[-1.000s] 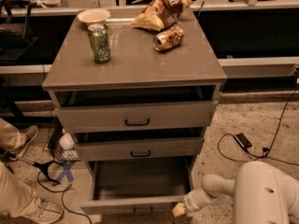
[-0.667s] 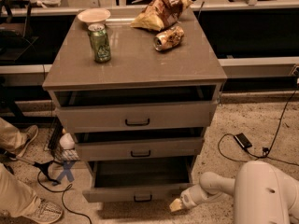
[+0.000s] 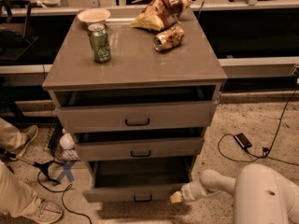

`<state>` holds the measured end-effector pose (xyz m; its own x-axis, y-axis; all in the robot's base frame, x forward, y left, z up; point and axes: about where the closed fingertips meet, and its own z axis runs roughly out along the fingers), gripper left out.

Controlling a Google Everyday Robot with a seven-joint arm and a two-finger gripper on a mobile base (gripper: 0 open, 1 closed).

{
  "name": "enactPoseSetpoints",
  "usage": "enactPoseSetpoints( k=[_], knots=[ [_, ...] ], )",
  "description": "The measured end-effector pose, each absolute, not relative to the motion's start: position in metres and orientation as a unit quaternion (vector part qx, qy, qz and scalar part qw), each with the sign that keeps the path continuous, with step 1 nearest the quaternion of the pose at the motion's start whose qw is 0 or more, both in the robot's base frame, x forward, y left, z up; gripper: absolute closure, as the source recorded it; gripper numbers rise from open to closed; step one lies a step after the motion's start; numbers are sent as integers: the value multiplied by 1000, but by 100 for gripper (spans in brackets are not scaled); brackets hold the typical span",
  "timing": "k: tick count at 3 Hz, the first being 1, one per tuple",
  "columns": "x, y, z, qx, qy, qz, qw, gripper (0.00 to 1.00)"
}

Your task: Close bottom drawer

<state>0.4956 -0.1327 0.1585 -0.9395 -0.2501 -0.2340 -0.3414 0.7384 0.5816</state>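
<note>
On the table (image 3: 140,66) stood a green can (image 3: 99,43) just before a white bowl (image 3: 94,16), with a snack bag (image 3: 161,11) and a tipped can (image 3: 168,37) to their right. A small black box (image 3: 243,140) lay on the floor, right of the low end effector (image 3: 176,197).

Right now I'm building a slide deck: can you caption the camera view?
Claw beside the right front corner of the partly open bottom drawer, lowest of three.
</note>
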Motion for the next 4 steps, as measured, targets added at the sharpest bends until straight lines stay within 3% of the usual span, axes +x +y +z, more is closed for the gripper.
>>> enactPoseSetpoints(
  k=[1, 2, 4],
  knots=[
    [533, -128, 156, -160, 925, 325, 115, 100],
    [533, -128, 156, -160, 925, 325, 115, 100],
    [632, -89, 169, -192, 895, 353, 194, 100]
  ],
)
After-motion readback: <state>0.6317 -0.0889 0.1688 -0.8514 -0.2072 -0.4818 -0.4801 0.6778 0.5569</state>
